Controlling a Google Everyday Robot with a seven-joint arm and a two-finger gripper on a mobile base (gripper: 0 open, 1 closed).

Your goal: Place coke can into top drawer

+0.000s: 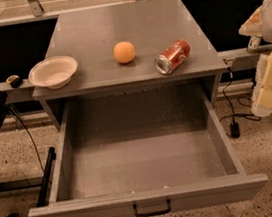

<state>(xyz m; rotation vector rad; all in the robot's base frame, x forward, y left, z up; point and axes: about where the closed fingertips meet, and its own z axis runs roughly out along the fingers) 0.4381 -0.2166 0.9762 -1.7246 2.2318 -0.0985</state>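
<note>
Coke can [172,57]: on the cabinet top, not in the drawer. Rest by size. Top drawer [79,210] is pulled fully out toward 6 o'clock and fills the lower half of the view: grey metal, deep, bare inside, with a flat front panel across the bottom and a small black handle [152,209] at its centre. Cabinet top [124,26] is a flat grey slab above it, running back toward 12 o'clock. Speckled floor [264,155] shows on both sides, with a black cable [234,127] trailing at 4 o'clock. Gripper [271,81] is at 3 o'clock of the view, at the frame edge, off the right side of the cabinet and well apart from the can. It shows as blurred cream blocks. It is fully open and holds nothing; the can is not in it. White bowl [53,71] sits upright at 8 o'clock on the top, at the front-left corner. Orange [124,52] sits mid-top, near the front edge, between the bowl and the can and touching neither. The can lies on its side at 3 o'clock from the orange, near the front-right corner. Its silver end points to 7 o'clock and its red body angles back toward 1 o'clock.
</note>
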